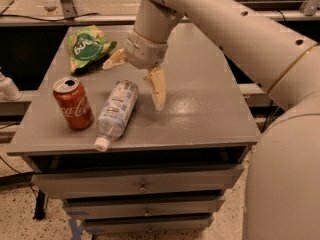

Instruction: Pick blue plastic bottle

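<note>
The blue plastic bottle (117,111) lies on its side on the grey table (200,109), white cap toward the front edge, its base pointing back. My gripper (132,86) hangs just above the bottle's far end, open wide and empty. One finger (157,88) points down to the right of the bottle, and the other finger (114,59) sticks out to the left, behind it. Neither finger touches the bottle.
A red Coca-Cola can (73,103) stands upright just left of the bottle. A green snack bag (87,47) lies at the table's back left. Drawers sit under the tabletop. My large arm crosses the upper right of the view.
</note>
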